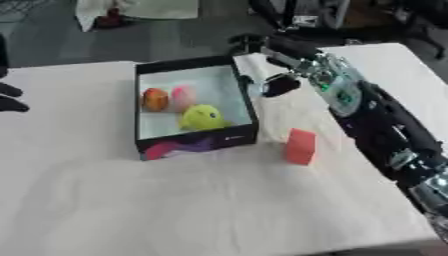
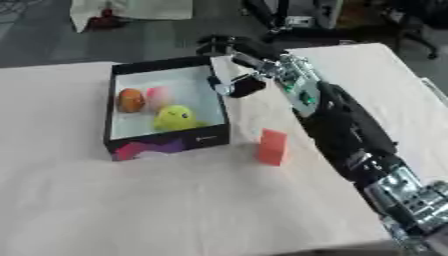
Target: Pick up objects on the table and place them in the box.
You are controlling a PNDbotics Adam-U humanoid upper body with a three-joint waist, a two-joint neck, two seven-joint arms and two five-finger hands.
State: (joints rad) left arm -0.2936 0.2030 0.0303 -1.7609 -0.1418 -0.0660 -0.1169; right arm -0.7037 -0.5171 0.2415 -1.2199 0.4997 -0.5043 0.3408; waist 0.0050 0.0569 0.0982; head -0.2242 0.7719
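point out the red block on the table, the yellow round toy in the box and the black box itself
red block (image 1: pixel 300 146), left eye view, on its front face
yellow round toy (image 1: pixel 203 117), left eye view, on its middle
black box (image 2: pixel 166 143), right eye view, on its near outer wall

Colours on the white table (image 1: pixel 175 210)

The table cover is plain off-white, without pattern. The box (image 1: pixel 194 141) has black walls and a pale, whitish-blue inside, with a magenta and purple patch on its front wall. In it lie an orange object (image 1: pixel 155 99), a pink object (image 1: pixel 182 96) and a yellow-green object (image 1: pixel 202 117) with a small dark mark. A red-orange block (image 1: pixel 300 146) stands on the cloth. The right hand (image 2: pixel 229 47) is black; its arm shows silver with green spots, then black. The left hand (image 1: pixel 9 97) is black.
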